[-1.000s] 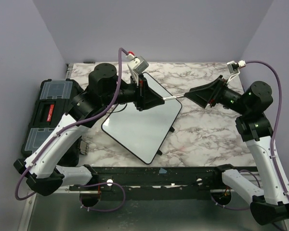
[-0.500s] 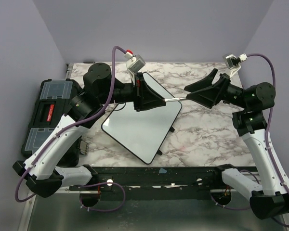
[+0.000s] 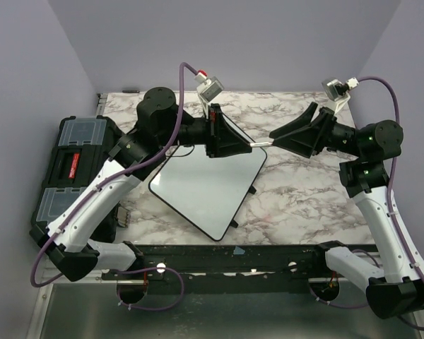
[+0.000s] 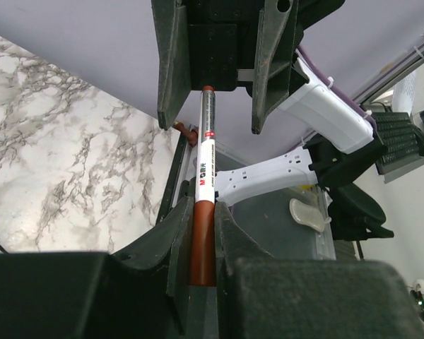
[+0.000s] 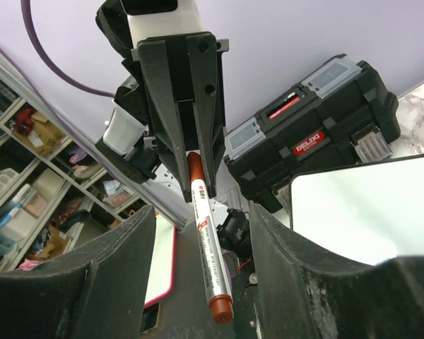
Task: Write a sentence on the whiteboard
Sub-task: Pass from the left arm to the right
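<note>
The whiteboard (image 3: 205, 187) lies flat on the marble table, turned at an angle, and its face shows plain white. The sentence is not in view. Above the board my left gripper (image 3: 239, 145) is shut on the red cap end of a silver marker (image 3: 258, 143), which it holds level and pointing right. In the left wrist view the marker (image 4: 205, 162) runs from my left gripper (image 4: 203, 212) up into the right one. My right gripper (image 5: 201, 212) is open, with its jaws on either side of the marker's (image 5: 210, 247) free end and a gap on each side.
A black toolbox (image 3: 74, 166) with clear lid compartments stands off the table's left edge. Purple walls close in the back and both sides. The black rail with both arm bases (image 3: 233, 258) runs along the near edge.
My right gripper's jaws have come closer together around the marker's free end. My left arm has shifted slightly right with the marker still in it.
</note>
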You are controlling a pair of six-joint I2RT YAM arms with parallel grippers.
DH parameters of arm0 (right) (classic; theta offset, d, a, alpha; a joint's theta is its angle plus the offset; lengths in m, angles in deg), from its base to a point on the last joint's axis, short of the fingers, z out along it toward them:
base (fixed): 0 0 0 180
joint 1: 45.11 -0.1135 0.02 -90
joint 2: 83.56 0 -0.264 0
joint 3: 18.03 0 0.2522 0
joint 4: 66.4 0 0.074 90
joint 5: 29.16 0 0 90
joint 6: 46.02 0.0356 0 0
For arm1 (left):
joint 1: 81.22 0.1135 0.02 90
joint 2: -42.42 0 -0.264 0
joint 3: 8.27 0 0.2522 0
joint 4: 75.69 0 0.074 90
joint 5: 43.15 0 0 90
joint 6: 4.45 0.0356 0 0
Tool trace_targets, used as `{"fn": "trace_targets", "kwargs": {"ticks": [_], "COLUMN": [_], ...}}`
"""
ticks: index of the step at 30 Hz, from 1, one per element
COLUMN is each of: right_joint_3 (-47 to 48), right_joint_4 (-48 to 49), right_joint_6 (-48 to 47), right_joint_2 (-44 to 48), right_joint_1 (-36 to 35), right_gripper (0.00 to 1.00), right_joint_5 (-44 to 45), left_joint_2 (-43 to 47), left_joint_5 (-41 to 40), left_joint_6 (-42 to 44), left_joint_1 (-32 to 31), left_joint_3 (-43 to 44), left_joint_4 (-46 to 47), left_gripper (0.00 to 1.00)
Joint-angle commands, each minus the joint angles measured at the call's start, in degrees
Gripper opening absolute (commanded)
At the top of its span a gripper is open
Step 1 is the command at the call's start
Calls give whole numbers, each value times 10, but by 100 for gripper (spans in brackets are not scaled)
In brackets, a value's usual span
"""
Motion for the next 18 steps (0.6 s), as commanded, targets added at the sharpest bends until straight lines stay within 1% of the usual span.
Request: {"fn": "trace_targets", "kwargs": {"ticks": [1, 12, 18], "right_joint_3": [14, 34, 37], "right_joint_4": [-18, -74, -82], "right_joint_6": [-16, -62, -68], "right_joint_2": [7, -3, -6], "right_joint_1": [2, 2, 2], "right_gripper": [56, 50, 47], "right_joint_5": [-22, -40, -45], "left_joint_2": [-13, -34, -45], "left_joint_5": [24, 34, 41], "left_joint_6": [-22, -25, -25], "left_joint_1": [2, 1, 1], "left_joint_3": [21, 38, 43], "left_joint_4": [28, 24, 24], "left_gripper": [0, 0, 0]}}
